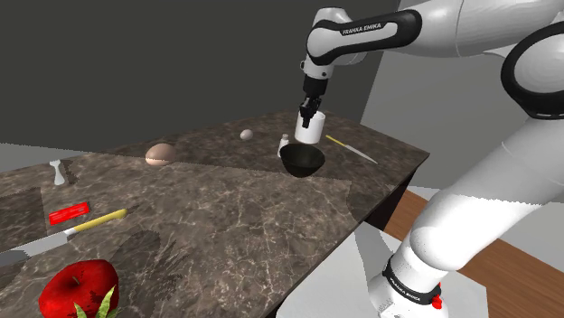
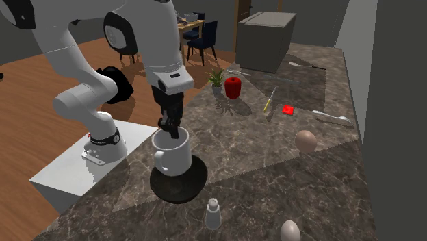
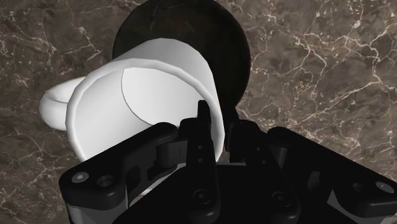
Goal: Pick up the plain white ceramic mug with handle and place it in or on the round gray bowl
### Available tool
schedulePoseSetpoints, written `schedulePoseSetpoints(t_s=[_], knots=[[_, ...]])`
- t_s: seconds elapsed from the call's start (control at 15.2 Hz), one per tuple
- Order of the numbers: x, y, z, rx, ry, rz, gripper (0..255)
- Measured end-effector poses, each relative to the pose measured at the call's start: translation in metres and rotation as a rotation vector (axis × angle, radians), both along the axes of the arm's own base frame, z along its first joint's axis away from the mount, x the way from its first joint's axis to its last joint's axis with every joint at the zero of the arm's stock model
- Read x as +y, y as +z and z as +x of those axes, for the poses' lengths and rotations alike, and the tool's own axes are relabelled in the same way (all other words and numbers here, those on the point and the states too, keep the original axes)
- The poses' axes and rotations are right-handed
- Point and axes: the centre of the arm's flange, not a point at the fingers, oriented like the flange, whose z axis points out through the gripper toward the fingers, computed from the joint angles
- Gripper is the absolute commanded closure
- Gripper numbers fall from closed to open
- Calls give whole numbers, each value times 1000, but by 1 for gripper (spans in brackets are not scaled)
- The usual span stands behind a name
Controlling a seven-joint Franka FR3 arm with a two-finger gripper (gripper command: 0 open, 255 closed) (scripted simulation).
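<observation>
Presently the gripper (image 1: 311,110) is closed narrowly on the rim of the white mug (image 1: 310,129). In the wrist view one finger sits inside the mug (image 3: 127,95) and the other outside, with the wall pinched between them. The handle points away from the gripper (image 3: 219,124).

The mug (image 2: 172,154) stands upright directly over the dark bowl (image 2: 195,179). Whether its base touches the bowl cannot be told.

In the shoulder view the bowl (image 1: 302,160) sits right of centre on the marble desk (image 1: 226,226). In the second exterior view it lies close to the desk's (image 2: 274,178) left edge, on the stand's side.

A small pale shaker (image 1: 284,144) stands just beside the bowl at its left in the shoulder view. In the second exterior view the shaker (image 2: 213,213) is below the bowl. A thin pale utensil (image 1: 351,149) lies to the bowl's right, near the desk's right corner.

A brown egg-shaped object (image 1: 161,154) rests well apart toward the left. Open marble runs from the bowl down to the yellow-handled knife (image 1: 99,221) at lower left.
</observation>
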Motion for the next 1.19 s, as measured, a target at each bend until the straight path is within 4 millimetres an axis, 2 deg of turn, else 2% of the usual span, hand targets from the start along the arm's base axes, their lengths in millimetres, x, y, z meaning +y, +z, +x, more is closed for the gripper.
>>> schedulePoseSetpoints(t_s=[0.73, 1.19], knots=[[0, -59, 1, 0, 0, 0, 255], [0, -66, -1, 0, 0, 0, 255]])
